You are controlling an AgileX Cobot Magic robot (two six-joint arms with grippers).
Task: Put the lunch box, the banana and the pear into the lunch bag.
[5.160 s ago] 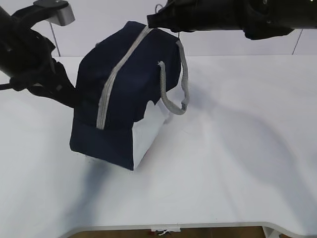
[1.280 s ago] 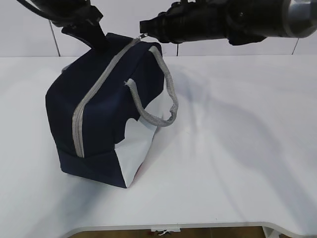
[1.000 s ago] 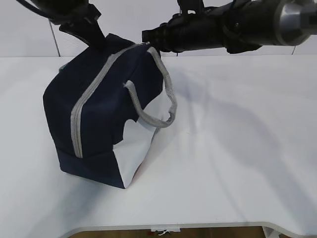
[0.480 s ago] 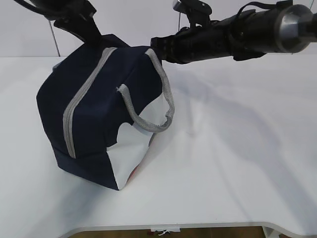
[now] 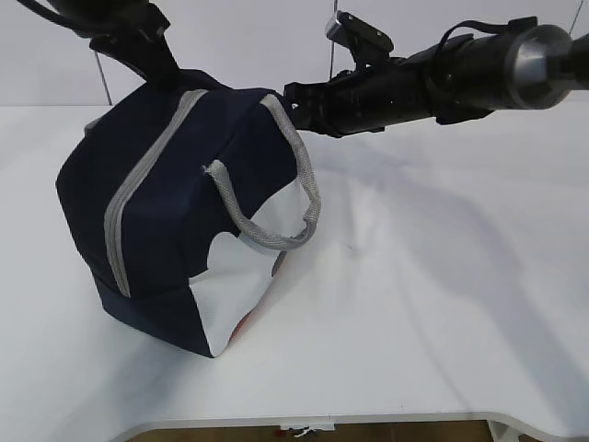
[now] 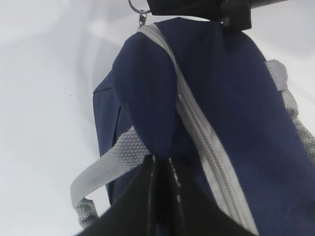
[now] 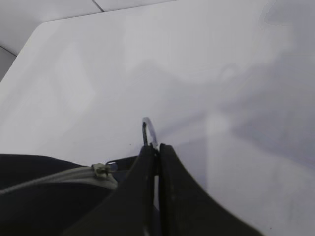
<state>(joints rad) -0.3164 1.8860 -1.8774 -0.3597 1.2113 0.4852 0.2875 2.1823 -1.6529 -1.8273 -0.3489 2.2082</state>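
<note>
My right claw (image 7: 156, 162) is pinched tight on the ring pull (image 7: 149, 132) of the zipper (image 5: 147, 175) — I can see the little metal ring poking out between the two black fingers. The slider sits just beside it, at the far end of the lunch bag (image 5: 166, 221).

My left claw (image 6: 160, 191) is squeezed together on the dark blue cloth at the other end of the bag top, right next to the zipper and one grey handle (image 6: 110, 164).

The zipper looks closed all the way along. It runs in one long line from the right claw to the left claw, so I think the ring has to travel along that line, toward my left arm, while the left claw holds the cloth firm.

The bag is tipped up on one edge, not flat on the counter (image 5: 442, 276). There is lots of bare counter to the right. The left edge is much closer to the bag.

I cannot see the lunch box, the banana or the pear anywhere.
</note>
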